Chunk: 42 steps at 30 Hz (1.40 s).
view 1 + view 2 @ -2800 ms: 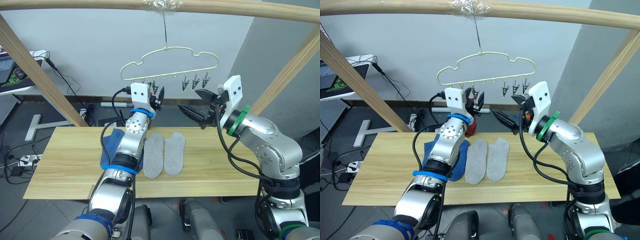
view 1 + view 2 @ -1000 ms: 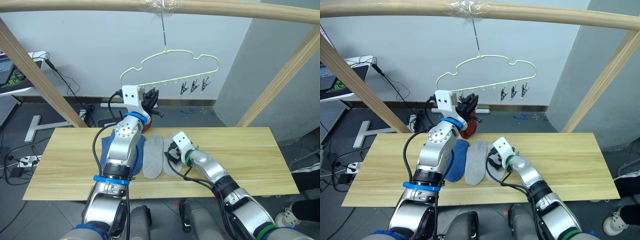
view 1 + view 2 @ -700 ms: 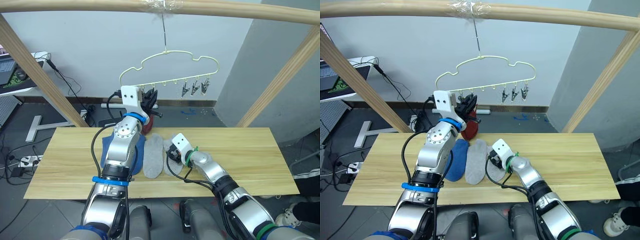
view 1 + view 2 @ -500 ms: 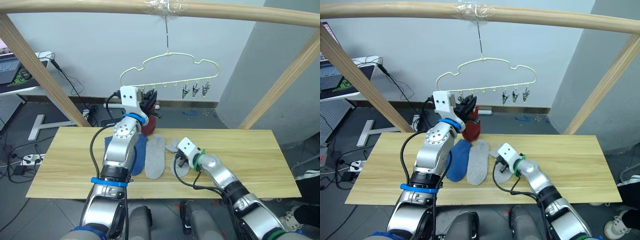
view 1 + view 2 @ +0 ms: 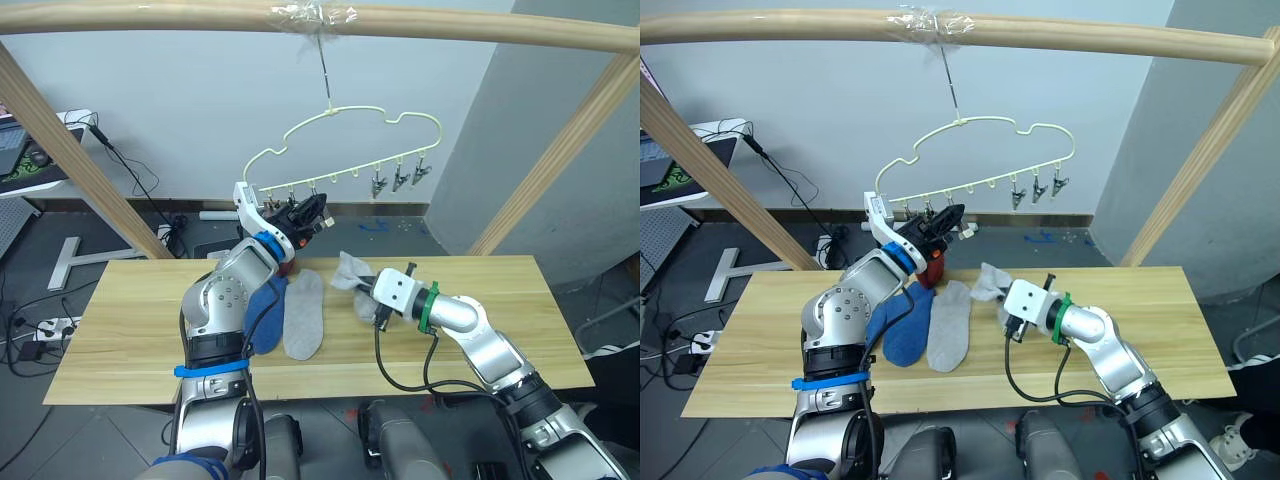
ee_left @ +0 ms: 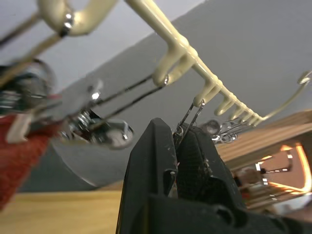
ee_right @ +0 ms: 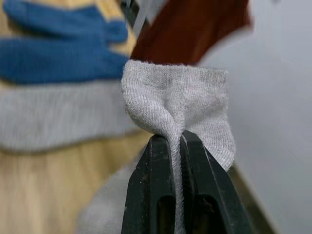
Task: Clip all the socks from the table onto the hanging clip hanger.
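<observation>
Between the right gripper's (image 7: 176, 146) closed fingers (image 7: 151, 175), a fold of one light grey sock (image 5: 353, 273) was pinched and lifted above the tabletop (image 5: 500, 300), below the clip hanger (image 5: 340, 140). The left gripper (image 6: 181, 141) had its fingers squeezed on a clip (image 6: 187, 117) of that hanger. Under the hanger, another grey sock (image 5: 303, 315) and a blue sock (image 5: 263, 312) lay side by side, a rust red sock (image 5: 933, 269) just behind them.

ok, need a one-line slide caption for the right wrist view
Right gripper pinching a light grey sock by its cuff, lifted above the blue sock and second grey sock.
</observation>
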Tool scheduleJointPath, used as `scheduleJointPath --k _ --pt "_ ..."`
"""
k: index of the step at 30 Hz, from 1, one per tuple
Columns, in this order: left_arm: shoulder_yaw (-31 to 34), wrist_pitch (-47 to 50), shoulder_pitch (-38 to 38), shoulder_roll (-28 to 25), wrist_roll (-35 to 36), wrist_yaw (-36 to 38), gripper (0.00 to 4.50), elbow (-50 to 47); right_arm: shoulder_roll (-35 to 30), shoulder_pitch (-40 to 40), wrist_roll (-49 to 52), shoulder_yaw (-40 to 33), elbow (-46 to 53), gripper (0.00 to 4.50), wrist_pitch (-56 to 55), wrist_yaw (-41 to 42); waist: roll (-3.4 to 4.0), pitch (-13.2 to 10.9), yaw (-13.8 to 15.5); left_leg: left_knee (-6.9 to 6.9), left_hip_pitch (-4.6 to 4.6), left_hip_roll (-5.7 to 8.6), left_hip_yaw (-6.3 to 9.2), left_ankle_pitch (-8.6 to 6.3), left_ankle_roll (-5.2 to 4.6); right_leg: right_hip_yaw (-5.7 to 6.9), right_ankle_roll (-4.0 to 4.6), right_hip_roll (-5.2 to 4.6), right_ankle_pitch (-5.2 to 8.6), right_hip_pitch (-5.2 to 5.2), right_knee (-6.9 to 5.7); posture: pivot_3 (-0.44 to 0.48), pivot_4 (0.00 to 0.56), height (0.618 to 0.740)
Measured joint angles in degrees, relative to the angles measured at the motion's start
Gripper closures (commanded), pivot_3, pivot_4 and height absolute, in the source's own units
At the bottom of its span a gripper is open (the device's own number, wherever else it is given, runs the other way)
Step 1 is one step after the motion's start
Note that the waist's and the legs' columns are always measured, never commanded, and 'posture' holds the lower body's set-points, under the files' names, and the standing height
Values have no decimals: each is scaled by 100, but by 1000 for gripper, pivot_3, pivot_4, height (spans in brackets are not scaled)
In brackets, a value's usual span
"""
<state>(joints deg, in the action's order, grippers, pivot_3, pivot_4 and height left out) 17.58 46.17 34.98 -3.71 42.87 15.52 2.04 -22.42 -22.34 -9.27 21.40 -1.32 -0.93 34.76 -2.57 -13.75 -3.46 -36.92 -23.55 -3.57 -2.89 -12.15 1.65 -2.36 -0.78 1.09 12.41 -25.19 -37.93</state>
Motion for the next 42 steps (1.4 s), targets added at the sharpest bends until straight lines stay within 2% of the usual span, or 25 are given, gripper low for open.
scheduleJointPath --k 8,29,30,32,39,41,42 --pt "14 112 -66 27 307 -188 4381 -121 361 -225 -56 -21 235 4486 359 -113 -4 2 25 -2 -11 10 -22 0 0 -14 0 -16 0 -3 16 -40 218 740" --pt "-128 71 -132 -82 344 -235 4381 -202 462 -562 -71 -214 496 4486 476 -200 -4 2 23 1 -11 7 -19 0 0 -10 1 -14 1 -4 18 -38 231 740" --pt "-137 63 -148 -84 345 -234 3664 -218 480 -581 -72 -213 496 4500 495 -201 -4 2 23 1 -11 7 -19 0 0 -10 2 -14 1 -4 18 -38 231 740" --pt "-138 63 -201 -81 366 -234 3134 -226 499 -619 -72 -213 496 4500 519 -203 -4 2 23 1 -12 7 -19 -1 0 -10 2 -14 1 -5 18 -37 234 740" --pt "-126 227 -371 -104 398 -318 776 -111 536 -635 -72 -213 494 4500 525 -213 -17 -7 34 2 -33 7 -16 -1 0 -7 2 -15 1 -21 23 -27 235 740" --pt "-99 246 -371 -124 416 -325 175 -113 549 -636 -73 -213 490 4500 529 -214 -17 -7 36 3 -34 7 -15 -1 0 -6 2 -15 1 -21 25 -21 236 740" --pt "-64 313 -387 -165 480 -334 44 -151 572 -641 -72 -212 469 4500 533 -217 -18 -8 36 4 -35 5 -15 -1 0 -6 2 -15 1 -21 26 -21 236 740"
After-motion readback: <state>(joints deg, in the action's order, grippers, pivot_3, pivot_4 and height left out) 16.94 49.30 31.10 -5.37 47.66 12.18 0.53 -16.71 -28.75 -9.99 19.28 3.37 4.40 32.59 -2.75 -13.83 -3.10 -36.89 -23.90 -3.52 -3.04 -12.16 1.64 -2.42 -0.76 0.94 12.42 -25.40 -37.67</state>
